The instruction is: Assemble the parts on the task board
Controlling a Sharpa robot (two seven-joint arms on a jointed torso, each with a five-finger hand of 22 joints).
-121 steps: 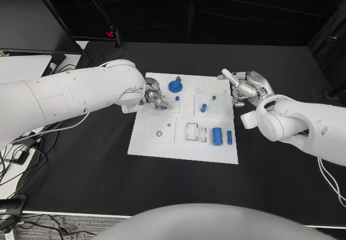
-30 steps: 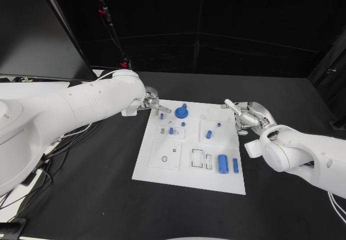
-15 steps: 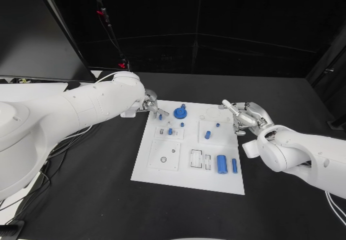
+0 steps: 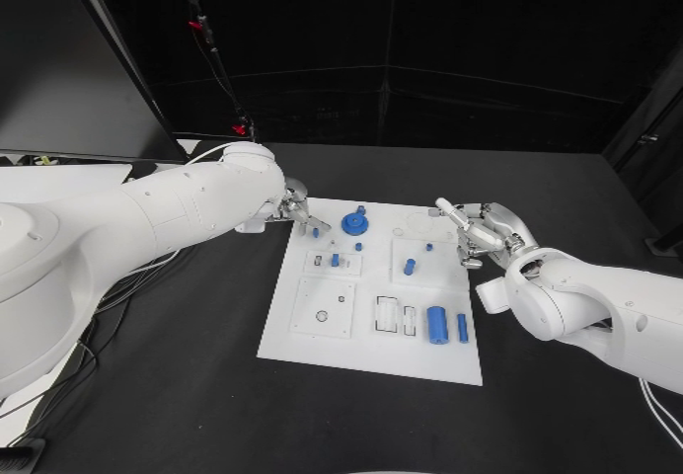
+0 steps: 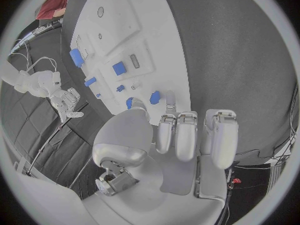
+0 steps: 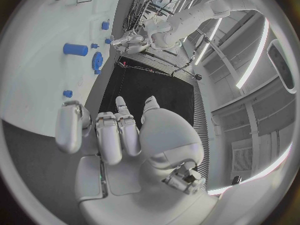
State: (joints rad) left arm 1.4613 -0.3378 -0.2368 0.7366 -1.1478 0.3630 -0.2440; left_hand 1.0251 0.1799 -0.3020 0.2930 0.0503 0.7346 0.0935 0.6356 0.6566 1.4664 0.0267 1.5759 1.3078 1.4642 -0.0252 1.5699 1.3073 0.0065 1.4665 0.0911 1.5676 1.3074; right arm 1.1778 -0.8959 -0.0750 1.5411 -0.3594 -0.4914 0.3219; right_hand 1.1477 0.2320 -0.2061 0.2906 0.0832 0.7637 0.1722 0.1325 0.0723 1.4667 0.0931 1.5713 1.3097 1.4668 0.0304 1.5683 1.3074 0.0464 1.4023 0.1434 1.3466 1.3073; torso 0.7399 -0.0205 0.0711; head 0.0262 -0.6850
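head view has the board [image 4: 331, 341] lying flat mid-table between the two arms, long side running away from the robot, so either hand can reach its half. the parts sit where they were laid out or seated: a blue gear [image 4: 356, 224] at the far edge, a peg [image 4: 336, 260] on the small rectangular plate at the left, a short peg [image 4: 409, 266] on the right plate, and two blue cylinders [image 4: 438, 324] lying side by side near the right edge, which look like loose stock waiting to be picked.

the left hand [image 4: 300, 213] hovers at the board's far left corner, just beside the gear and the small pegs. left wrist view shows its fingers [image 5: 177, 135] curled down toward the board beside small blue pieces, but whether the thumb and a finger pinch one of them i cannot tell.

the right hand [image 4: 477, 235] sits off the far right corner, apart from any part. right wrist view shows its fingers [image 6: 115, 135] spread and slack with nothing between them, so it holds nothing; i'd judge it is parked clear while the left hand works.
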